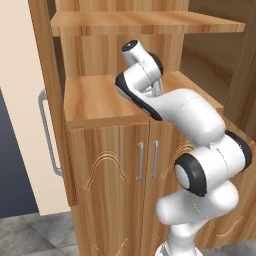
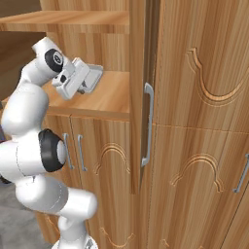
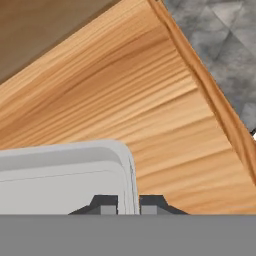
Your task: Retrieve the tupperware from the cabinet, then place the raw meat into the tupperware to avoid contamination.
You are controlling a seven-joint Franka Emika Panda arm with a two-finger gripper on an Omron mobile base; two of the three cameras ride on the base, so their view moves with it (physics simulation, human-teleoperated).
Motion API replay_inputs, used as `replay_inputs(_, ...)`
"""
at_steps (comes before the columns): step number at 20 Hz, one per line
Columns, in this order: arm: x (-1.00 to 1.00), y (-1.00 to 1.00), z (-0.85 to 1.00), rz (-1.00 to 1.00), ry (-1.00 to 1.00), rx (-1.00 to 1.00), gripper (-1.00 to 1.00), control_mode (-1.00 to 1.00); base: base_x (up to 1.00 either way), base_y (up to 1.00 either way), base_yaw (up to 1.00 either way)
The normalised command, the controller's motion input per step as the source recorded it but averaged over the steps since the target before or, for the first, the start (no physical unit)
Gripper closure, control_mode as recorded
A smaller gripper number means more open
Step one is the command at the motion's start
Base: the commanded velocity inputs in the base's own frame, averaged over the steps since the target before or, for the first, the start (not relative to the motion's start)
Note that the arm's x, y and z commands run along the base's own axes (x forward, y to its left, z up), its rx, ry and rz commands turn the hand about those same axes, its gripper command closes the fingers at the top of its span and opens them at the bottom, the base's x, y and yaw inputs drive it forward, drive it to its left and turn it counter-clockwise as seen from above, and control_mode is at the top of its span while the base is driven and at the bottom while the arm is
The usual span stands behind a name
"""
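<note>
Gripper [image 3: 128,204] is pinched narrow on the thin side wall of the tupperware [image 3: 65,177], one fingertip [image 3: 106,204] inside the wall, the other outside. In right base view the tupperware [image 2: 93,76] hangs tilted in the gripper [image 2: 86,83], just above the cabinet [image 2: 194,121] shelf [image 2: 104,99], w/ the open door and its silver bar handle [image 2: 147,124] to the right. Shelf [image 1: 95,100] sits above the cabinet's [image 1: 105,175] closed lower doors w/ paired handles [image 1: 147,160]. Grey floor [image 3: 225,45] shows past the shelf edge.
</note>
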Motion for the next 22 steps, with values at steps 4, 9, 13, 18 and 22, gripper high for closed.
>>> replay_inputs(4,-0.75,0.00,0.01,-0.01,-0.02,0.00,1.00,-1.00,0.00,0.00,0.00)
replay_inputs(9,-0.75,-0.01,0.13,-0.03,0.00,0.01,1.00,-1.00,0.00,0.00,0.00)
replay_inputs(13,-0.73,-0.01,0.18,0.00,-0.02,0.01,1.00,-1.00,0.00,0.00,0.00)
replay_inputs(18,-0.74,-0.02,0.21,0.00,0.00,0.00,1.00,-1.00,0.00,0.00,0.00)
replay_inputs(22,-0.82,0.00,0.18,0.00,0.00,0.00,1.00,-1.00,0.00,0.00,0.00)
